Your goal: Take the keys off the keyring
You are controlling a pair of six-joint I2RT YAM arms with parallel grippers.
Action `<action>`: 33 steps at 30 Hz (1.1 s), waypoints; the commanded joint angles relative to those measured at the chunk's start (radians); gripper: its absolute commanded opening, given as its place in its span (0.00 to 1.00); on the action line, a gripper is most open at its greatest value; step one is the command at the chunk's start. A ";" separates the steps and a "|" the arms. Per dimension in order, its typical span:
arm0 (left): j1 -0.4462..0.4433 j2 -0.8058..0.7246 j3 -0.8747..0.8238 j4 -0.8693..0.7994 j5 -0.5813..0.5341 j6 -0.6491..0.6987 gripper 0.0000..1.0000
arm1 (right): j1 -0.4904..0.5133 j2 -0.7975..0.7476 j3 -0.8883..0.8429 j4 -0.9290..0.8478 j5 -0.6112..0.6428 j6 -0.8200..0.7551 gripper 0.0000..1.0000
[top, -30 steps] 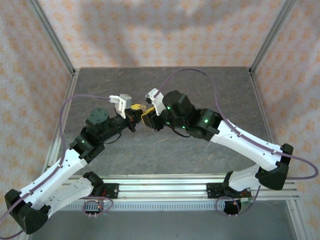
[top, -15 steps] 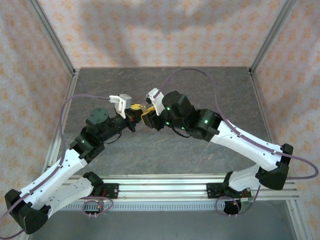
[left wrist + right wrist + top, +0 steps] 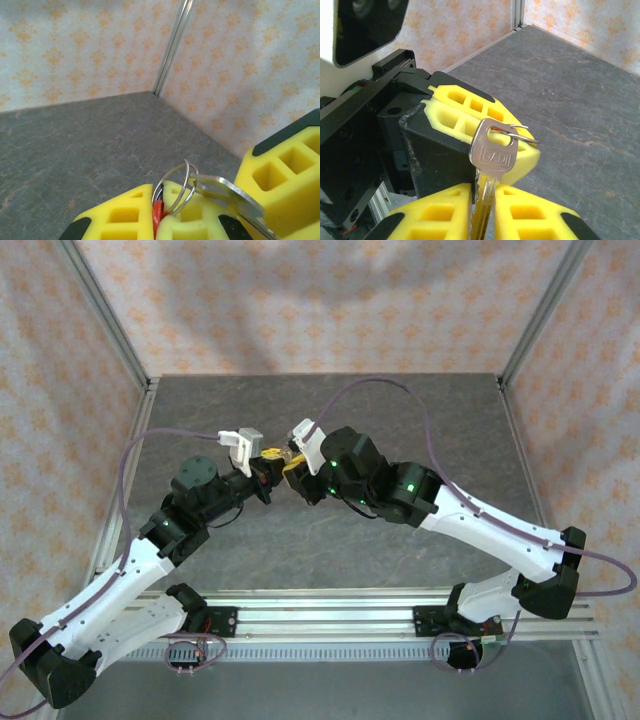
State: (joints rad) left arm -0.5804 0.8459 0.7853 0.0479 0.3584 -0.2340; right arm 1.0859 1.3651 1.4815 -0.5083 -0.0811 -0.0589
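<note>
From above, the left claw (image 3: pixel 268 473) and right claw (image 3: pixel 291 472) meet tip to tip over the dark grey stone-patterned surface (image 3: pixel 400 420). The left wrist view has the left claw (image 3: pixel 157 212) clamped tight on a thin silver wire keyring (image 3: pixel 176 192) carrying a flat silver metal key (image 3: pixel 227 194); the right wrist view has the right claw (image 3: pixel 482 212) closing on that key (image 3: pixel 492 150) by the blade.

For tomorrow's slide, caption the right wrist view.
Right gripper is closing on a silver key whose keyring the left gripper holds.
</note>
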 commanded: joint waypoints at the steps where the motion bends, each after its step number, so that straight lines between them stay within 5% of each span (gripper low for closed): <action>1: 0.001 -0.013 0.019 -0.001 0.021 0.018 0.00 | 0.003 -0.032 0.012 0.050 0.040 -0.021 0.12; 6: 0.000 -0.016 0.019 -0.002 0.023 0.019 0.00 | 0.004 -0.029 0.015 0.053 0.052 -0.032 0.08; 13: 0.000 -0.016 0.017 0.000 0.031 0.018 0.00 | 0.005 -0.029 0.020 0.066 0.041 -0.036 0.18; 19: 0.000 -0.016 0.017 0.000 0.039 0.018 0.00 | 0.008 -0.018 0.028 0.068 0.049 -0.053 0.14; 24: 0.001 -0.016 0.018 -0.005 0.044 0.016 0.00 | 0.014 -0.017 0.022 0.070 0.044 -0.100 0.00; 33: 0.000 -0.011 0.030 -0.018 0.056 0.018 0.00 | 0.067 -0.050 -0.044 0.076 0.065 -0.335 0.00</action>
State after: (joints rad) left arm -0.5808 0.8371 0.7853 0.0410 0.3889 -0.2340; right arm 1.1107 1.3437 1.4574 -0.4709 0.0181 -0.2813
